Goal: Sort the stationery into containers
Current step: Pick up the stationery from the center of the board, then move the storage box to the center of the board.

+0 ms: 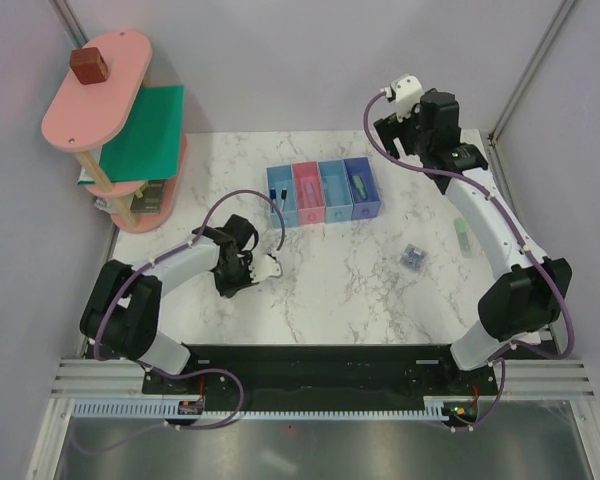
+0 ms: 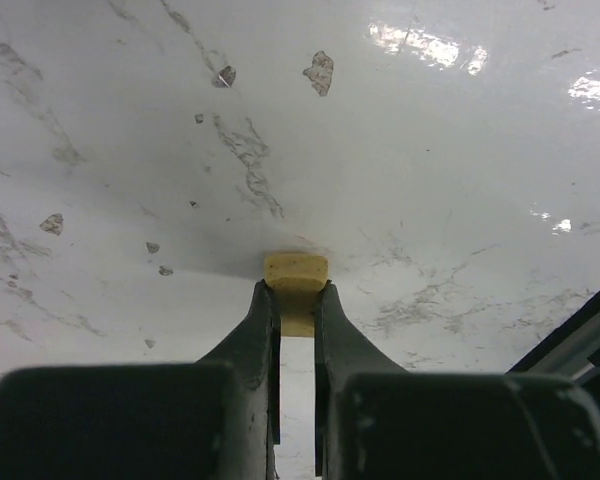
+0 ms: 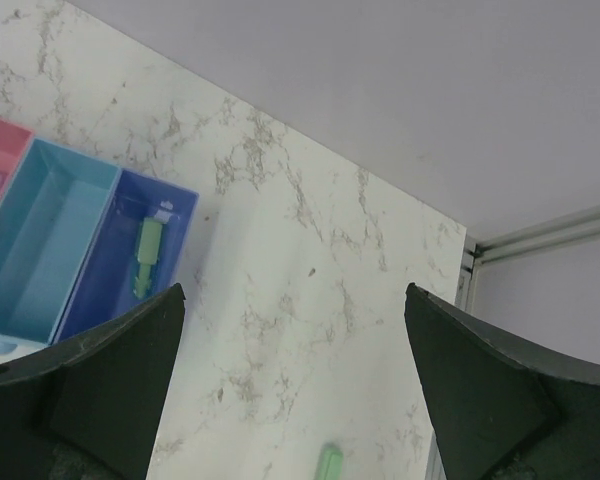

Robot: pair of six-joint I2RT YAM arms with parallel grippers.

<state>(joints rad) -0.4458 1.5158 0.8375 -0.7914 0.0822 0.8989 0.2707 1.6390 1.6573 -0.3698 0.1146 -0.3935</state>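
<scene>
The four joined bins (image 1: 323, 192) stand at the table's back middle. The blue bin (image 1: 282, 199) holds two dark markers, the pink bin (image 1: 309, 192) a pink bar, and the purple-blue bin (image 1: 362, 186) a green piece (image 3: 145, 255). My left gripper (image 2: 296, 297) is shut on the tiny tan block (image 2: 296, 273), low over the marble, in front of the bins (image 1: 265, 268). A mint-green piece (image 1: 462, 236) and a purple-blue bundle (image 1: 413, 257) lie on the right. My right gripper (image 3: 292, 292) is open and empty, raised at the back right (image 1: 410, 110).
A pink-and-green tiered shelf (image 1: 120, 130) with a brown cube (image 1: 88, 64) on top stands at the back left. The light blue bin (image 3: 50, 240) shows nothing inside. Grey walls close the sides. The mint-green piece also shows in the right wrist view (image 3: 328, 462).
</scene>
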